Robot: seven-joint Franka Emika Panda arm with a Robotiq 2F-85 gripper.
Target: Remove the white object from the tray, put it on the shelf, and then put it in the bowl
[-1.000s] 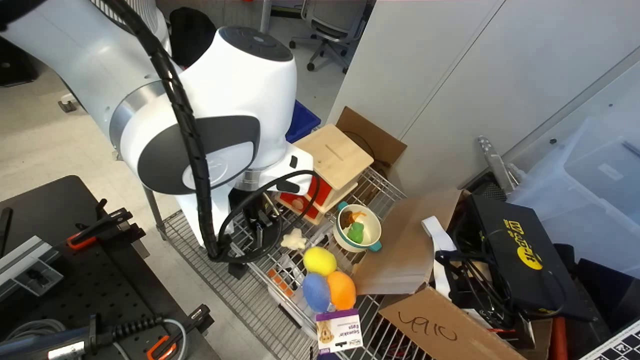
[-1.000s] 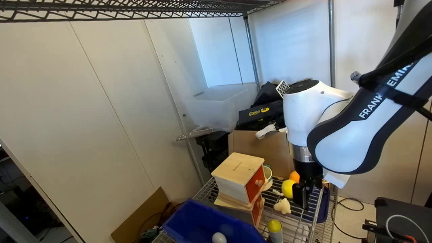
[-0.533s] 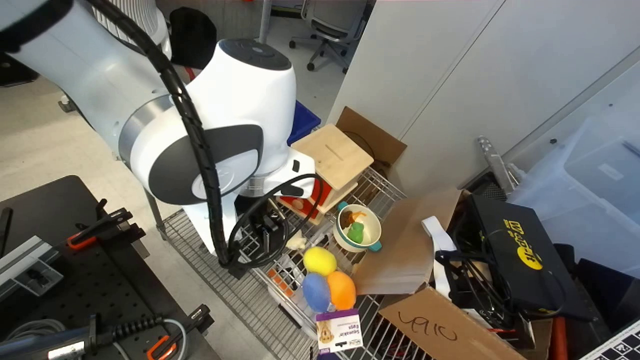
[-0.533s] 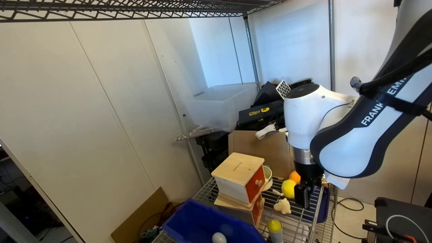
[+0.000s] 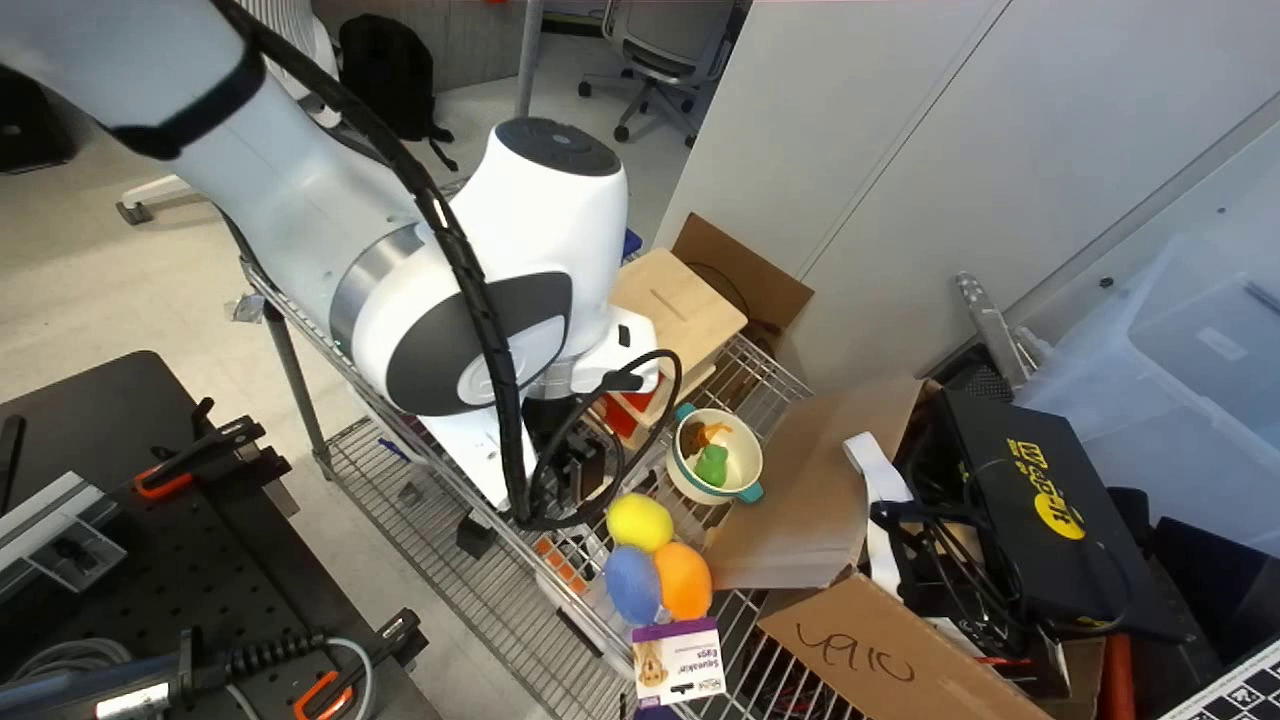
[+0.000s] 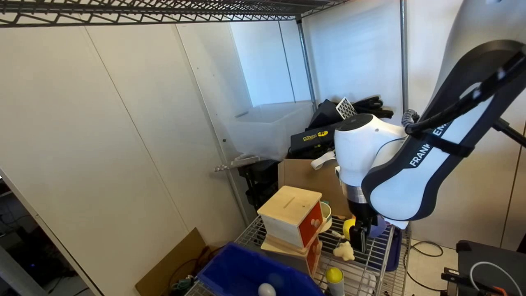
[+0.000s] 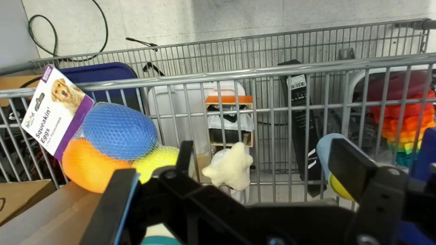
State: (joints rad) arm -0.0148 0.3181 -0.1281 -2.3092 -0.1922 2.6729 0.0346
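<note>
Cream-white star point(image 7: 231, 166), likely the piece to grasp, lies on the shelf point(image 7: 245, 72) inside its long edge, below the gripper point(image 6: 358, 242), facing the gap between spread, empty jaws.

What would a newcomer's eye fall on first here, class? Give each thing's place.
The bulky white Franka arm would probably come first, bent over the grey wire shelf in both exterior views. Next, likely, comes the Squeakin' Eggs pack, bright blue, orange and yellow, on that shelf, at the wrist view's left. Then the cream star-shaped toy on the wires, framed there by open fingers.
</note>
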